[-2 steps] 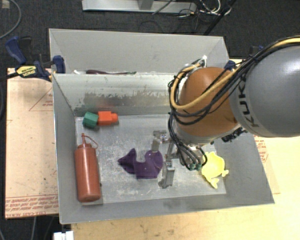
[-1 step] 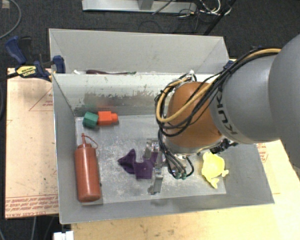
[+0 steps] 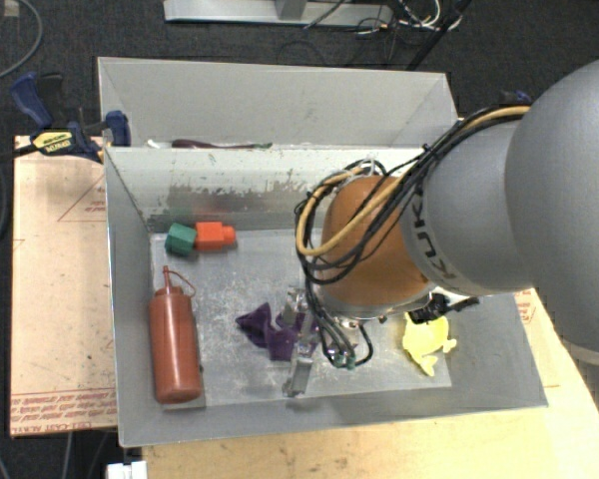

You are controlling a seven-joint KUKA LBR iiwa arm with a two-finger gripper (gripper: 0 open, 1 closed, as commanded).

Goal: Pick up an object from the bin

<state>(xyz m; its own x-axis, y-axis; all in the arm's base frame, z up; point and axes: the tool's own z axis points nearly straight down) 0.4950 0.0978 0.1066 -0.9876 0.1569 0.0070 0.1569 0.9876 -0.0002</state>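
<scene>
My gripper (image 3: 300, 367) reaches down in the middle of the bin, near its front wall, under the orange cover. One metal finger stands on the bin floor just right of a crumpled purple thing (image 3: 268, 330), which lies against the gripper's left side. Whether the purple thing is between the fingers I cannot see. A yellow soft thing (image 3: 426, 343) lies to the right of the gripper, partly under the arm.
A red-brown squeeze bottle (image 3: 175, 339) lies along the left wall. A green block (image 3: 182, 239) and an orange block (image 3: 216, 236) sit side by side at the back left. The arm covers the bin's right half.
</scene>
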